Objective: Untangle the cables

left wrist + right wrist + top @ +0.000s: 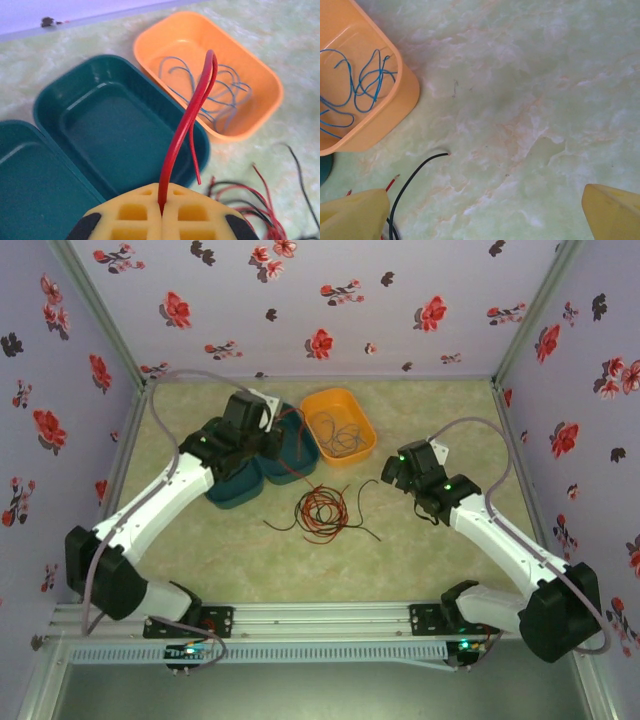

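While my left gripper (161, 212) pinches a thin red wire (192, 112) over the dark teal plastic tray (55, 95), my right gripper (482, 215) hangs spread wide above the marbled table (520, 100). The other red and black cables (320, 510) lie tangled mid-table, nearer than the orange plastic tray (265, 85) holding blue strands (227, 95). Light, limp and snag-prone, I judge; best pinched at a free end.

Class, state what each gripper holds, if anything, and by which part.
The left gripper pinches a red cable partway along, near its free end; the right gripper, open, holds nothing.
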{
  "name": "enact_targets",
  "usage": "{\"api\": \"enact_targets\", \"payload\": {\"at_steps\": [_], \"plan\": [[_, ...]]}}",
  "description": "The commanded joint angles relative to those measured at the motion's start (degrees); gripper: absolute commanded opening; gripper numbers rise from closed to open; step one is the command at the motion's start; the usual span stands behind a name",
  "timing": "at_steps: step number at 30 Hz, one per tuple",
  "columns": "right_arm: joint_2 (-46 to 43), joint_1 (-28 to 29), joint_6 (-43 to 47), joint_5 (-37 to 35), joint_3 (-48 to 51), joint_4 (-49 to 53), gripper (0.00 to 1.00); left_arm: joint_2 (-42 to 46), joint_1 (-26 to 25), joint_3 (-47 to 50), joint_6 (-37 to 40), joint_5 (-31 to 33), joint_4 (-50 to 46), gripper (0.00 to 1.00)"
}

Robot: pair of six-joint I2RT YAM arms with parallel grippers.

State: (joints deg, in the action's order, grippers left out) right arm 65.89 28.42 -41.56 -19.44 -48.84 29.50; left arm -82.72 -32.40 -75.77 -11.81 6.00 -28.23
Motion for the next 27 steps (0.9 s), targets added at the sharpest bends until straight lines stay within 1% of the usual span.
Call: {"api": "enact_targets", "payload": {"at_steps": [1,8,13,23,27], "plan": [[-0.94,-0.3,0.17,-2.18,-1.0,1.54,0.99,-3.15,3.16,-2.46,3.64,0.87,3.31,0.0],[-0.06,-0.3,-0.37,-1.7,-1.17,0.83,0.99,-9.86,8.39,-6.03,6.34,0.72,4.13,0.0],[0.8,-0.3,-0.44,-1.17,-1.57,0.69,0.99,-14.14,10.44,-7.41,7.66,0.09,5.67,0.0],[2.24,-0.3,-0.87,-0.06,-2.23,0.39,0.99,-22.04,11.22,-10.48,9.61,-1.33,6.29,0.0],[2.38,-0.3,-0.83,-0.16,-2.22,0.47,0.99,-25.02,11.2,-12.05,9.62,-4.05,4.14,0.0]]}}
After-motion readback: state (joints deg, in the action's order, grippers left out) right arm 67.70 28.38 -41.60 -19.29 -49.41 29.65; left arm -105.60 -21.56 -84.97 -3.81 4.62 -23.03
